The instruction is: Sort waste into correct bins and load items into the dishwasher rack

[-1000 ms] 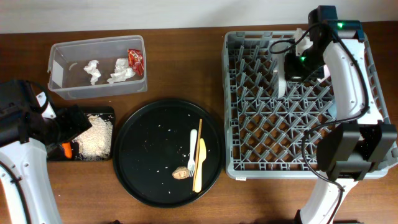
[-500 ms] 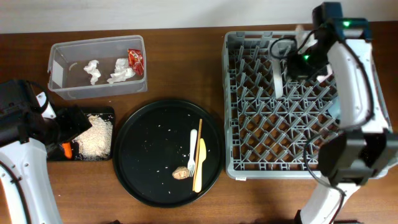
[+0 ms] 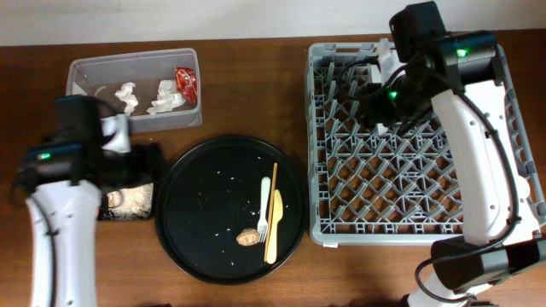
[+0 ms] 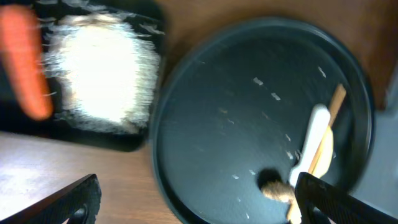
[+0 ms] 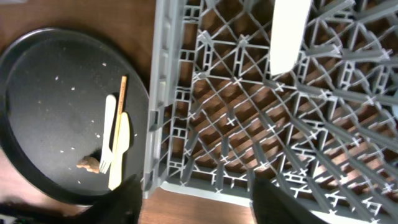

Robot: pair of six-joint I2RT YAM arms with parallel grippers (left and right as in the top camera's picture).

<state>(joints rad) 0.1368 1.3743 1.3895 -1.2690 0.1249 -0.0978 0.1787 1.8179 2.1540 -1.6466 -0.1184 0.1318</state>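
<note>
Where a fork lies, one lump [image 3: 247, 238]

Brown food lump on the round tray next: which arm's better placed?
Left, probably: the left gripper, open, hovers beside the round black tray, food lump in its wrist view; the right gripper is over the dishwasher rack.

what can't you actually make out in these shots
- Overhead: the left arm covers much of the black tray, hiding the carrot; left wrist shows it blurred.
- Overhead: the right arm hides the white plate; right wrist cuts it at the top edge.
- Overhead: the brown food lump is too small to identify.
- Overhead: the red wrapper's print is too small to read.
</note>
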